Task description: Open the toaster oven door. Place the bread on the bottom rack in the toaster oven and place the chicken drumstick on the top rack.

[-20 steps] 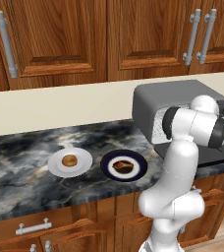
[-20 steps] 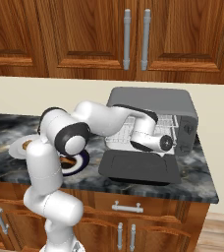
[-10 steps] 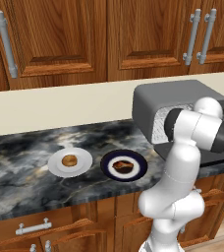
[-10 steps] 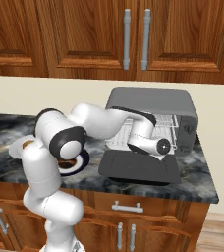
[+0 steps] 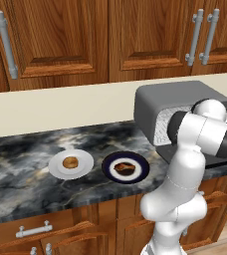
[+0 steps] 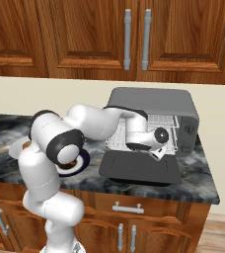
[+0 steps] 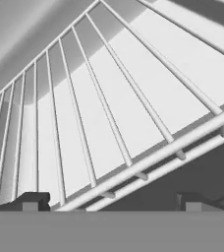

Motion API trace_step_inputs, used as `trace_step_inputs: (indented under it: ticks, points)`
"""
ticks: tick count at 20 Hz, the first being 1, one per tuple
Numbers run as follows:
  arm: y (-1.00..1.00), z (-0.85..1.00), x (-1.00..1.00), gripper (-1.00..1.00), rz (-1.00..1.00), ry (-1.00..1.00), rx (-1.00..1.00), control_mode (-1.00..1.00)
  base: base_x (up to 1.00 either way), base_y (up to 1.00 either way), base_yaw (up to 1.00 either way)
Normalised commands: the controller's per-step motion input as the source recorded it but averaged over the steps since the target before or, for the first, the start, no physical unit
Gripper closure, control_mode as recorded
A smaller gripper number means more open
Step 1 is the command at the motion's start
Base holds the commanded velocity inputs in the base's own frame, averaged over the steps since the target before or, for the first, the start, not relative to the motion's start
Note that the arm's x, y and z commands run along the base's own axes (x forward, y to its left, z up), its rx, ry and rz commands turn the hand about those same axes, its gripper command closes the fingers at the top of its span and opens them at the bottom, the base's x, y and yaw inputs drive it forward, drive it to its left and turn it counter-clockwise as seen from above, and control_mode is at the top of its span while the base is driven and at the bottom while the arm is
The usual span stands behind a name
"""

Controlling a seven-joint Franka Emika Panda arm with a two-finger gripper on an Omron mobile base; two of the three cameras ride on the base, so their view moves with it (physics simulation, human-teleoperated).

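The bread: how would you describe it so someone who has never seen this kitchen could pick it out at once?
Start at the toaster oven on the marble counter. Two plates sit to its left; the bread is on the farther, white plate. It is round and golden-tan, unlike the dark lumpy chicken drumstick beside it.

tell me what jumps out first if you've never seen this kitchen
The toaster oven on the right of the counter, its door folded flat and the open gripper just above it. Left of it, the bread on a white plate and the chicken drumstick on a dark one.

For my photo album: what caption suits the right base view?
White robot arm reaches toward the toaster oven, its door folded flat on the counter.
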Motion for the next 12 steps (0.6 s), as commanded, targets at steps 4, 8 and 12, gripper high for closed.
trace_step_inputs:
  ticks: [4, 8, 12]
  points:
    - [0.00, -0.22, -0.20, -1.00, 0.01, 0.18, -0.09, -1.00, 0.00, 0.00, 0.00]
    - [0.01, -0.15, -0.04, -1.00, 0.00, 0.08, -0.08, -1.00, 0.00, 0.00, 0.00]
    - [0.05, -0.40, -0.31, -1.00, 0.00, 0.06, -0.19, -1.00, 0.00, 0.00, 0.00]
